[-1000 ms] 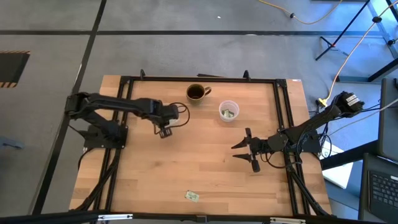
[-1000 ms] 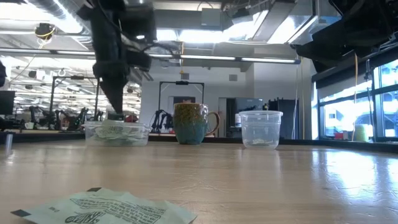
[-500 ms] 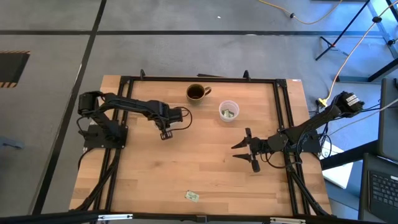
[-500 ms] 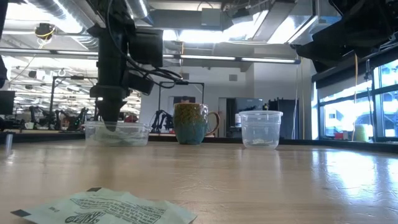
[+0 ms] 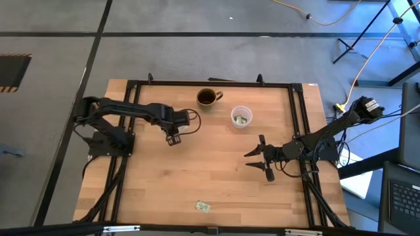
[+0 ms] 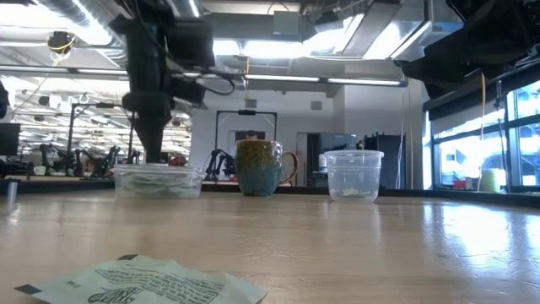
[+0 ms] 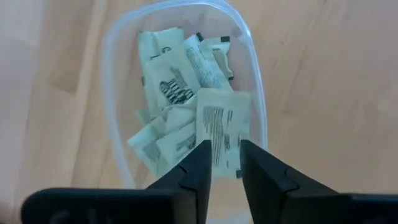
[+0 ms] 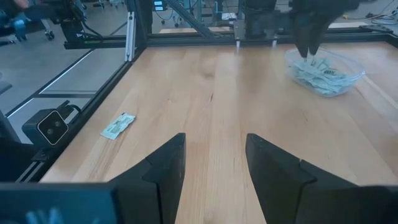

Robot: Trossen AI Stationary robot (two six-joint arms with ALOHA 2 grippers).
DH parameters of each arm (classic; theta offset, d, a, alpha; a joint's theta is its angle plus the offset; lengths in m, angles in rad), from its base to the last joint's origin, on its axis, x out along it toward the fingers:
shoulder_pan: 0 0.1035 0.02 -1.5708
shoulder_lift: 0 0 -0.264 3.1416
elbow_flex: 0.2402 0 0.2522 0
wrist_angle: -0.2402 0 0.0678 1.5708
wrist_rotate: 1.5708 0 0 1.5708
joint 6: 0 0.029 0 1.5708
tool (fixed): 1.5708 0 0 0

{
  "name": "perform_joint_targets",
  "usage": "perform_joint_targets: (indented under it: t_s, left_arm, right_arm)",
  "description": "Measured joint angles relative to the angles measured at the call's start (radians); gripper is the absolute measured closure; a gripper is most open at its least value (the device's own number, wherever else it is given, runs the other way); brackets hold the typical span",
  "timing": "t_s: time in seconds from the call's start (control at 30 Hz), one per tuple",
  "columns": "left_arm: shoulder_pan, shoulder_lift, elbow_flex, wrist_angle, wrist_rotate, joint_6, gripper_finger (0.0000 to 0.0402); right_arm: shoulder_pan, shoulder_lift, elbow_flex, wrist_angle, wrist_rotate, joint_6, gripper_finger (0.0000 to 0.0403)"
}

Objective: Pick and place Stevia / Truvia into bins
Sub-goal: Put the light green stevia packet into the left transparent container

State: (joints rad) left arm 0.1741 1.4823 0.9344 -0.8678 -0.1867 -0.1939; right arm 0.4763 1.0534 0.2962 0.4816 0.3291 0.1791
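Observation:
A shallow clear tub (image 7: 255, 93) holds several pale green sachets (image 7: 174, 87); it also shows in the low view (image 6: 158, 180) and the right wrist view (image 8: 323, 71). My left gripper (image 7: 225, 158) hangs over it pointing down, open. One sachet (image 7: 222, 124) lies on the pile under the fingertips. In the high view that gripper (image 5: 172, 139) covers the tub. A round clear cup (image 5: 241, 117) has sachets inside. One loose sachet (image 5: 203, 207) lies flat near the near edge. My right gripper (image 5: 257, 157) waits open at the right.
A dark mug (image 5: 207, 98) with a handle stands at the far edge, between the tub and the cup. A black frame (image 5: 131, 85) runs round the tabletop. Bare wood lies between the two grippers and toward the near edge.
My left gripper dipped down into the tub and has come back up a little above its rim. The right arm has kept still.

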Motion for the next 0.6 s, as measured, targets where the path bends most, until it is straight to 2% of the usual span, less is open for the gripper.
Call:
perform_joint_targets:
  t_s: [0.13, 0.3, 0.43, 0.6]
  left_arm:
    - [-0.013, -0.095, 0.0, -0.013, 0.028, -0.065, 0.0316]
    - [-0.138, -0.164, 0.0, 0.133, 0.219, -0.021, 0.0321]
    - [-0.308, -0.144, 0.0, 0.333, 0.27, 0.104, 0.0326]
    - [-0.495, -0.047, 0.0, 0.604, 0.268, 0.228, 0.0327]
  right_arm:
    - [0.0, 0.0, 0.0, 0.0, 0.0, 0.0, 0.0232]
    - [0.0, 0.0, 0.0, -0.001, 0.0, -0.002, 0.0232]
    - [0.0, 0.0, 0.0, -0.002, 0.0, -0.003, 0.0232]
    - [0.0, 0.0, 0.0, -0.005, 0.0, -0.003, 0.0232]
